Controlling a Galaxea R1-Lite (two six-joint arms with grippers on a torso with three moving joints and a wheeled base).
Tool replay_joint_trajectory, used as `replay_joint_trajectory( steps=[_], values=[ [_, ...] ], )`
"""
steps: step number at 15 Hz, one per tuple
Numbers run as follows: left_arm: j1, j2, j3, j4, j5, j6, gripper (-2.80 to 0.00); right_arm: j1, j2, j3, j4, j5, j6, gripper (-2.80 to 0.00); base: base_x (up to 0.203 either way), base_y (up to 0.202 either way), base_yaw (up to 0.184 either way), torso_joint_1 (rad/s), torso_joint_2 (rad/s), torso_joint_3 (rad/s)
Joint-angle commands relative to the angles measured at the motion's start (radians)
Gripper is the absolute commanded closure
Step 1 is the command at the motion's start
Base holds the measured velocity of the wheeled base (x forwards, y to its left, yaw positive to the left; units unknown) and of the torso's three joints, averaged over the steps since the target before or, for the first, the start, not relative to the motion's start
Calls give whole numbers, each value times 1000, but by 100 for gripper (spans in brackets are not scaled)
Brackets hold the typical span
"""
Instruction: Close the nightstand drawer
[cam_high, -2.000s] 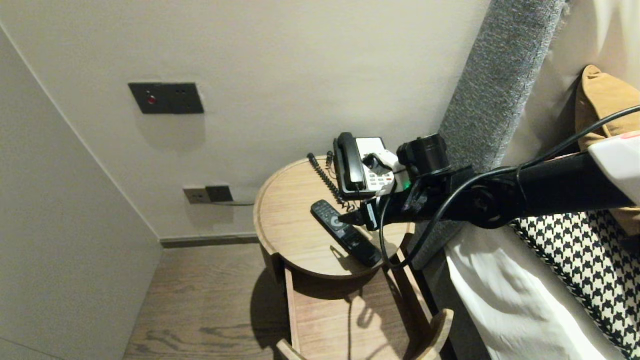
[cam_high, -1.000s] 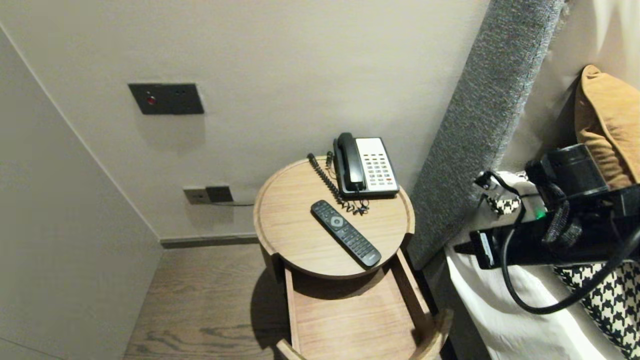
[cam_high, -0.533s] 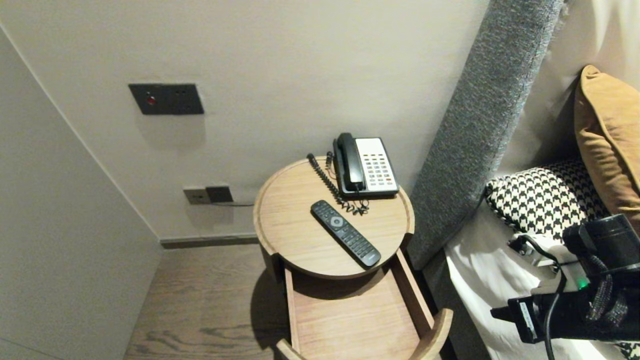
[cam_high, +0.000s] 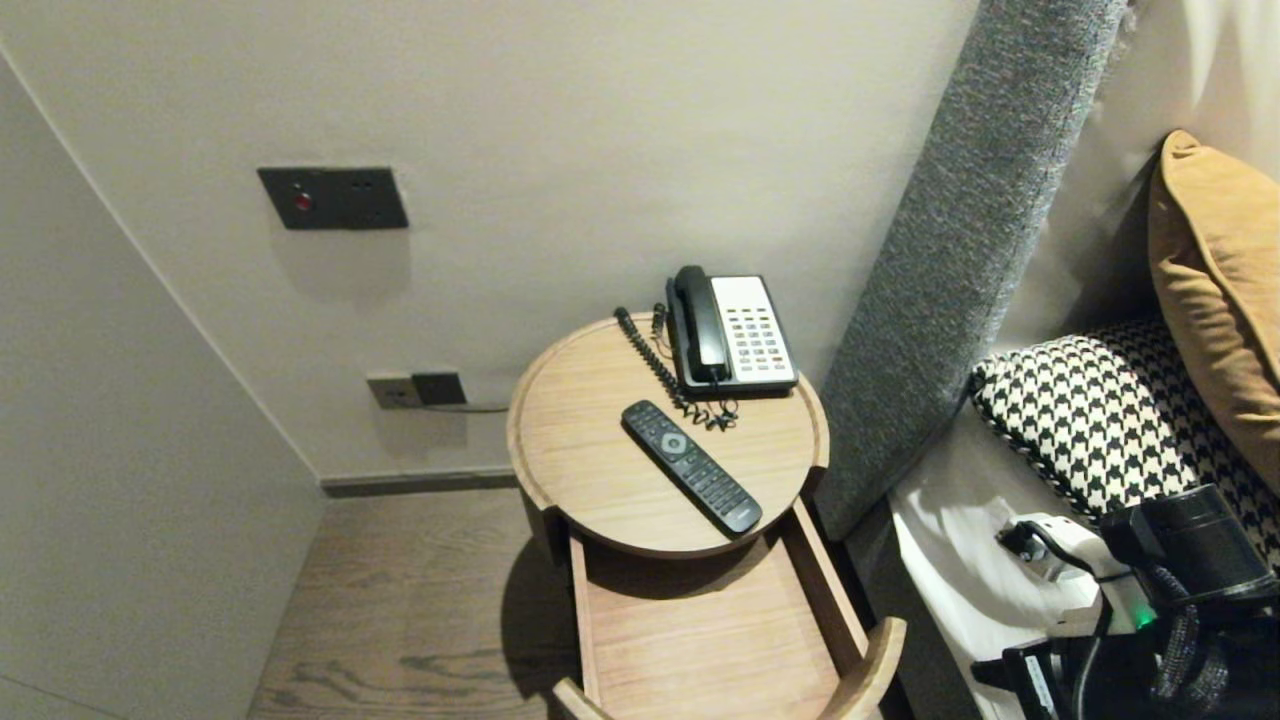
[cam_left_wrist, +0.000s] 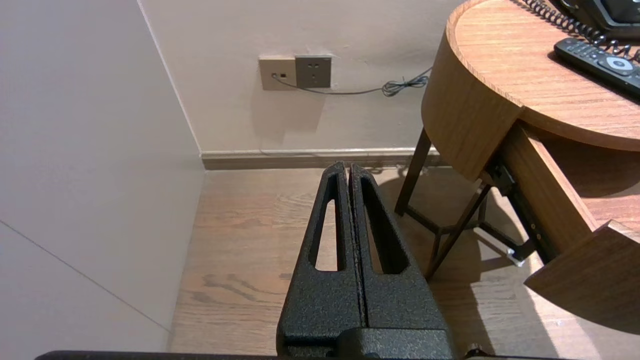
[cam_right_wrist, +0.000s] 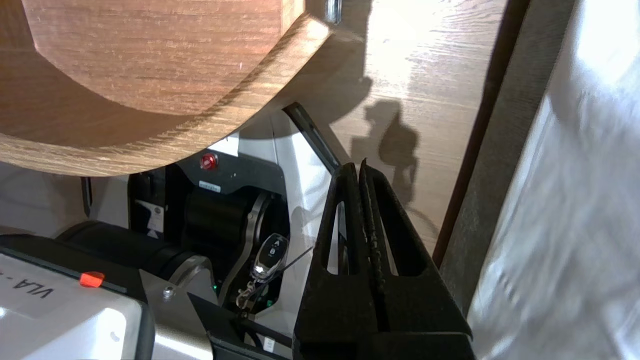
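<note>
A black remote (cam_high: 690, 466) lies on the round wooden bedside table (cam_high: 520, 440), in front of a black and white desk phone (cam_high: 732, 333) with a coiled cord. The table's drawer (cam_high: 700, 630) stands pulled out with nothing in it. My right gripper (cam_high: 985, 674) is low beside the bed, right of the drawer; in the right wrist view it (cam_right_wrist: 358, 167) is shut on nothing and points down past the drawer's curved front (cam_right_wrist: 150, 65). My left gripper (cam_left_wrist: 347, 167) is parked over the wooden floor, shut and empty, left of the table (cam_left_wrist: 465, 110).
A grey padded headboard (cam_high: 960, 250) rises right of the table. The bed holds a white sheet (cam_high: 960, 560), a houndstooth pillow (cam_high: 1100, 420) and an ochre cushion (cam_high: 1215, 260). Wall sockets (cam_high: 415, 388) and a dark switch panel (cam_high: 332, 196) are on the wall. My own base (cam_right_wrist: 150, 240) is below the drawer.
My right arm has drawn back from over the remote, swung right and sunk to the bed's edge. The remote, phone and drawer have not moved.
</note>
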Motion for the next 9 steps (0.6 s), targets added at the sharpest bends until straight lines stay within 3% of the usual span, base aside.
replay_joint_trajectory(
  steps=[1, 4, 9],
  values=[
    [1, 0, 0, -1, 1, 0, 0, 20, 57, 27, -45, 0, 1, 0, 0, 0, 0, 0, 0, 0],
    [1, 0, 0, -1, 1, 0, 0, 23, 108, 36, -142, -1, 10, 0, 0, 0, 0, 0, 0, 0],
    [1, 0, 0, 0, 1, 0, 0, 22, 151, 27, -148, -1, 8, 0, 0, 0, 0, 0, 0, 0]
  ],
)
